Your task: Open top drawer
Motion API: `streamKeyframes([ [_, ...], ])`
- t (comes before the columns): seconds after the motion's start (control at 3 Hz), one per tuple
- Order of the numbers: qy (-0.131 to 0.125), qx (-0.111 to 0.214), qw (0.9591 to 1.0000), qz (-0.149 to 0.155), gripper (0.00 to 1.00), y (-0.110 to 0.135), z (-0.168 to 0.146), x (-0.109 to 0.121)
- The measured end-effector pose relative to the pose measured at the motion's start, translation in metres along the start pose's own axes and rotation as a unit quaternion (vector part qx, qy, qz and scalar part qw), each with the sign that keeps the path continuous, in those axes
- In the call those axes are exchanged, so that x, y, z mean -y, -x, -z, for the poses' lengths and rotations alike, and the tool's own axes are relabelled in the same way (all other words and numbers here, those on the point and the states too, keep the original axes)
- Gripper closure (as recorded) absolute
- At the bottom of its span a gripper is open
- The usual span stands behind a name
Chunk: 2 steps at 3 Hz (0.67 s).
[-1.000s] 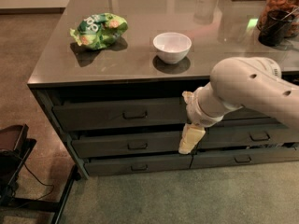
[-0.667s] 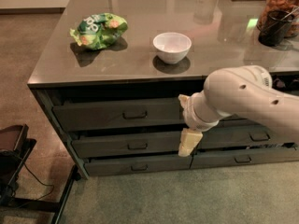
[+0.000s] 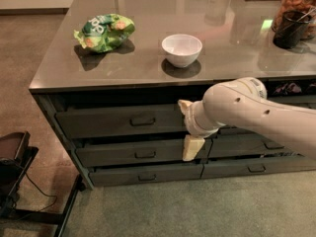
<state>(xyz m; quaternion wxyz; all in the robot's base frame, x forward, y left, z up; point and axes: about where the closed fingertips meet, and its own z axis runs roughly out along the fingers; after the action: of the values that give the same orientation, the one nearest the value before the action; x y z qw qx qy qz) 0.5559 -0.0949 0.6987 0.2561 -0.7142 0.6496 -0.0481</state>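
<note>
The top drawer (image 3: 113, 123) is the tall dark grey-green front under the counter's left half, with a small dark pull handle (image 3: 142, 120) at its middle. It sits about flush with the fronts below it. My gripper (image 3: 188, 127) is in front of the drawer's right end, to the right of the handle and not touching it. One cream fingertip (image 3: 183, 105) shows above the wrist and the other below it, spread apart with nothing between them. My white arm (image 3: 256, 115) comes in from the right and hides the drawer fronts behind it.
On the grey counter (image 3: 148, 73) lie a green snack bag (image 3: 103, 32) and a white bowl (image 3: 181, 49), with a dark jar (image 3: 294, 16) at back right. Shallower drawers (image 3: 138, 154) sit below. A black stand (image 3: 12, 172) is on the floor at left.
My arm and gripper have shifted a little to the left along the drawer fronts. The drawer has not moved.
</note>
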Motion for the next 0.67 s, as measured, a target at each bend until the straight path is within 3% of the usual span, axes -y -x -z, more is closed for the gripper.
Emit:
streamKeyframes([
  [0.67, 0.007, 0.01, 0.9999, 0.011, 0.0, -0.009, -0.037, 0.02],
])
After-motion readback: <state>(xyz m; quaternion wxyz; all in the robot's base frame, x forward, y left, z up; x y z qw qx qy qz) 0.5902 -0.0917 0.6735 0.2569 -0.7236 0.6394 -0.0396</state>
